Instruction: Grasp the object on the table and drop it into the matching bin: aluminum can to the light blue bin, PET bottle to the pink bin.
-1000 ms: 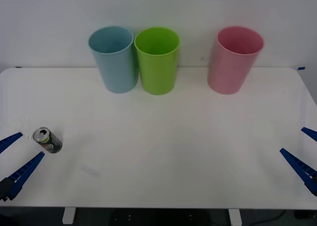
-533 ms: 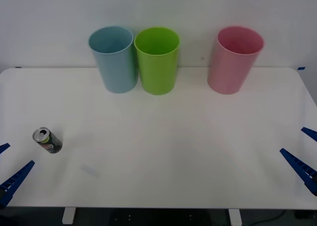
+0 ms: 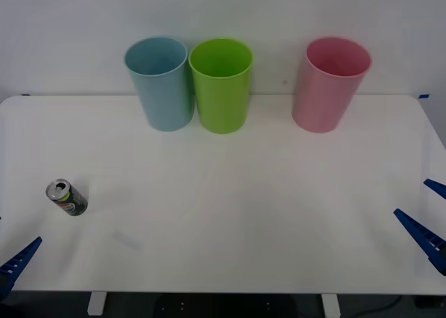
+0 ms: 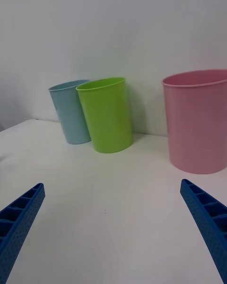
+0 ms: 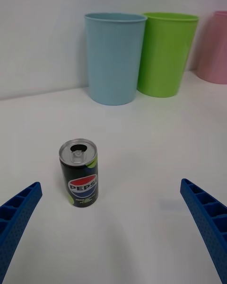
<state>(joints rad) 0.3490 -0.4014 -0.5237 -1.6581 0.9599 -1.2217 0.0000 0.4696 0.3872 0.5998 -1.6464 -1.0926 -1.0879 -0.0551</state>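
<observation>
The left gripper [image 5: 113, 232] had drawn back to the counter's [image 3: 244, 220] near-left corner, jaws apart, empty. The can [image 3: 67, 197] stood untouched just ahead, so the grasp looked unstarted. The right gripper [image 3: 426, 217] waited, jaws apart. The blue bin [image 3: 160, 84] stood farthest.

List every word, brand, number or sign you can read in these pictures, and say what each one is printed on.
"PEPSI": on the label of the aluminum can, standing upright on the table, across the round logo.
Smaller print lower on the can's label: too small to read.
The light blue bin, the lime green bin and the pink bin carry no text.
</observation>
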